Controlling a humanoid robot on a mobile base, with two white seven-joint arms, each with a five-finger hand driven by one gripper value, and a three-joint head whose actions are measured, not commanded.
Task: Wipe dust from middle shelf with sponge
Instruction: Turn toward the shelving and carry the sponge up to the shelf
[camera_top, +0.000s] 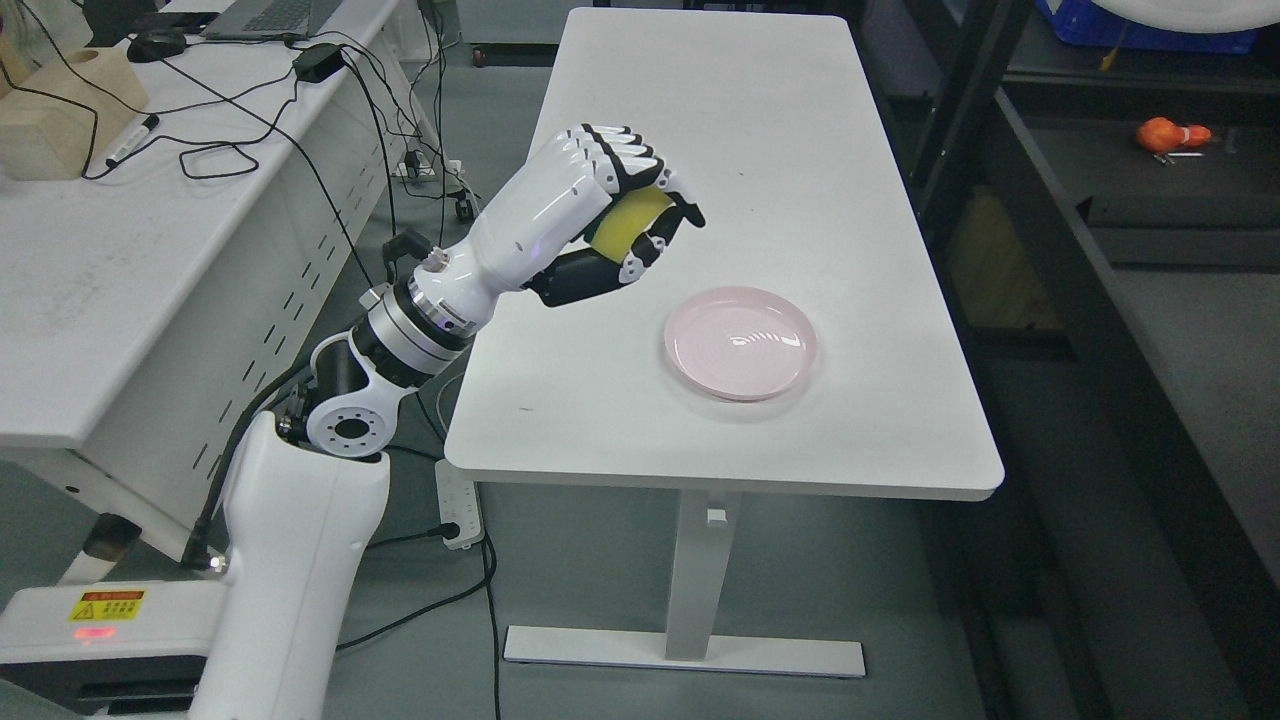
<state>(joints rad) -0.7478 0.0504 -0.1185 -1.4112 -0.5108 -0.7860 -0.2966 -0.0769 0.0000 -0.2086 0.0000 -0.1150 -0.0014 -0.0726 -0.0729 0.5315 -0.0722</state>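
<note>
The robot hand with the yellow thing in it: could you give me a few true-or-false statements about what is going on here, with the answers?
1. The left hand is closed around a yellow sponge. True.
2. The sponge lies in the pink plate. False: the plate holds nothing; the sponge is in the hand.
3. The plate sits on the white table. True.
4. The hand is wiping the dark shelf at the right. False: it is held over the table, apart from the shelf.
5. An orange object lies on the shelf. True.
</note>
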